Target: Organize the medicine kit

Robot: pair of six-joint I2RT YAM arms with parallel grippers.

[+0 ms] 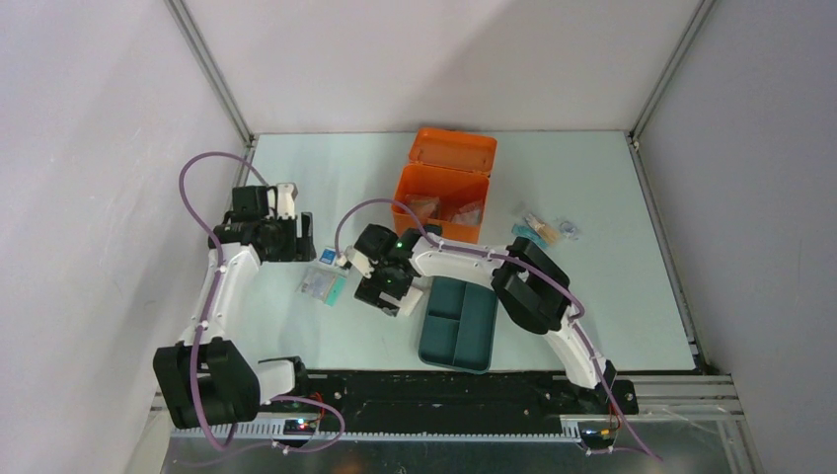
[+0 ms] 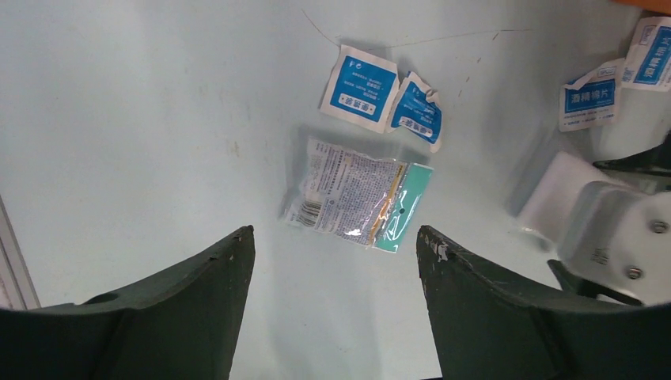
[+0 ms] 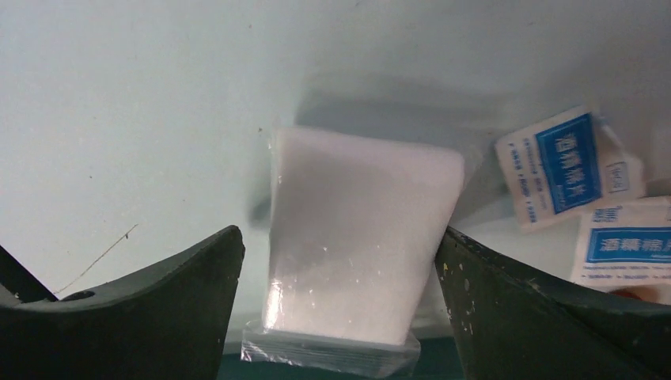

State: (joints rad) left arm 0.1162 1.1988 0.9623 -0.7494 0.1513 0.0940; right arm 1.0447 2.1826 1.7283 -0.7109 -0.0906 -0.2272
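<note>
- Toward the back of the bench [image 1: 592, 296], the orange medicine kit [image 1: 441, 199] stands with its lid thrown open; a few small things already lie inside.
- Between the box and the arms, the right gripper [image 1: 387, 296] hangs just left of the dark divided tray [image 1: 458, 322]. Its wrist view shows a white pad in a clear wrapper [image 3: 356, 245] between the spread fingers [image 3: 158, 309], but I cannot tell whether they press on it or merely frame it, and the pad looks blurred.
- If the hold is only on the slippery wrapper, the pad could slide out on the way to the box and land on the bench or the tray rim.
- The left gripper [image 2: 332, 261] is open and empty, poised over a clear printed packet with a teal edge [image 2: 360, 196], with blue-and-white sachets [image 2: 360, 79] just beyond it.
- That packet lies flat, so the fingers may skate over the film and shove it along rather than lift it, or nudge the sachets.
- Part of the right arm's white body [image 2: 609, 237] shows at the edge of the left wrist view, so the two arms are close; both moving at once could knock together.
- More packets [image 1: 546, 229] sit to the right of the box, well apart, and could be overlooked.
</note>
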